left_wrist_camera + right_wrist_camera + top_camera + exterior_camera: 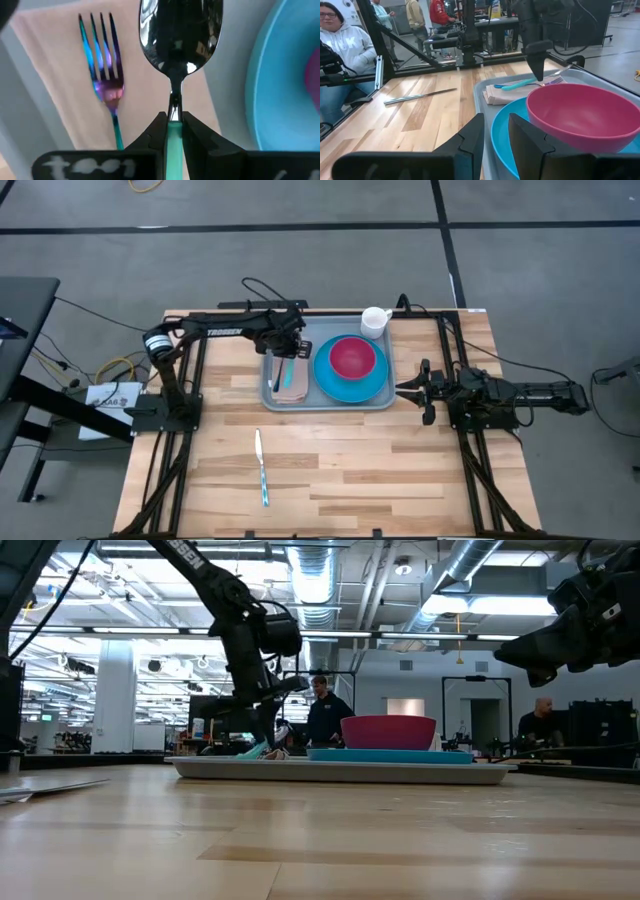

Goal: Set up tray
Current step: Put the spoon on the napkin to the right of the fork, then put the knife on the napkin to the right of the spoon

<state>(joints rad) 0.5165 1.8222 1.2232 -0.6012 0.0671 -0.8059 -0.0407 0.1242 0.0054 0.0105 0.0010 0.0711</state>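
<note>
The left gripper (174, 131) pinches the teal handle of a spoon (180, 40) between its fingers, holding it over the napkin (60, 65) beside a fork (105, 85). The napkin lies in the tray (275, 402), left of the blue plate (335, 385) carrying the pink bowl (352, 357). The right gripper (496, 132) hovers just right of the tray, jaws slightly parted, empty. A knife (261, 467) lies on the table (380, 470) in front of the tray; a white cup (375, 321) stands in its back right corner.

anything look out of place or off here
One thing: the knife lies alone on the bare table, well apart from the tray, while the fork already rests on the napkin. The left gripper holds the spoon over that napkin. Nothing looks spilled or damaged.
</note>
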